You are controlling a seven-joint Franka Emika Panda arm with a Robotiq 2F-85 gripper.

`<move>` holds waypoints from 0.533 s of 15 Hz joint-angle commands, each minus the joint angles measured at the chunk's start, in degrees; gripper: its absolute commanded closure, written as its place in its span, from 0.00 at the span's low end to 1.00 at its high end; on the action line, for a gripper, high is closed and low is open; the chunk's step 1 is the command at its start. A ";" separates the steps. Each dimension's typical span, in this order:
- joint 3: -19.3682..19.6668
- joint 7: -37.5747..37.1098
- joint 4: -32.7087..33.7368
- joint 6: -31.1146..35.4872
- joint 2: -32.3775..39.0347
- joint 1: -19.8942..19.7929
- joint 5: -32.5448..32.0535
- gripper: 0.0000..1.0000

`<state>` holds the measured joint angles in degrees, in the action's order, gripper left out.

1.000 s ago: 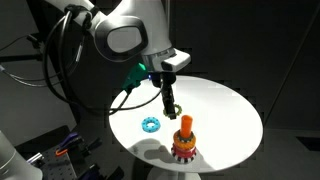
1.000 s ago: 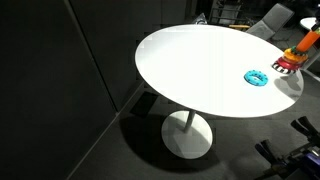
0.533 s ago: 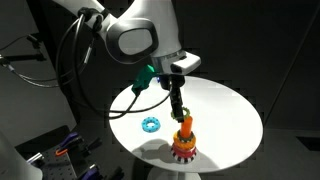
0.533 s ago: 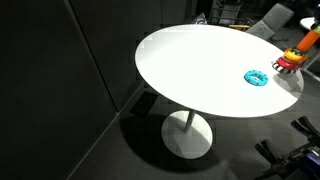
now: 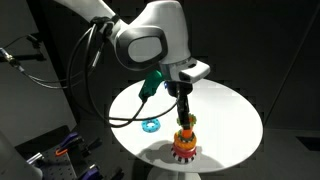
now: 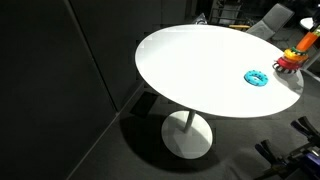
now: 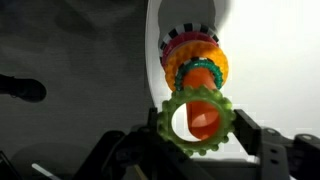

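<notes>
The claw [image 5: 184, 116] gripped 1 green ring [image 7: 167, 118], jaws part-closed on its rim. The upright orange peg [image 7: 201, 72] stood directly below the ring, its axis nearly in line with the hole.

The end effector [image 5: 184, 117] has carried the green ring [image 7: 169, 124] over the orange peg [image 5: 185, 130].
</notes>
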<state>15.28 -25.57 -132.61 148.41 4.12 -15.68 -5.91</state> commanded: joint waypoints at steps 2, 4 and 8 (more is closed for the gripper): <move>0.37 0.98 1.77 -0.14 1.91 0.40 3.97 0.51; 0.27 1.19 1.73 0.07 1.69 0.60 5.16 0.51; 0.29 0.92 1.46 0.46 0.79 1.08 5.53 0.51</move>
<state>15.29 -25.46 -132.04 148.57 4.75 -15.05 -1.52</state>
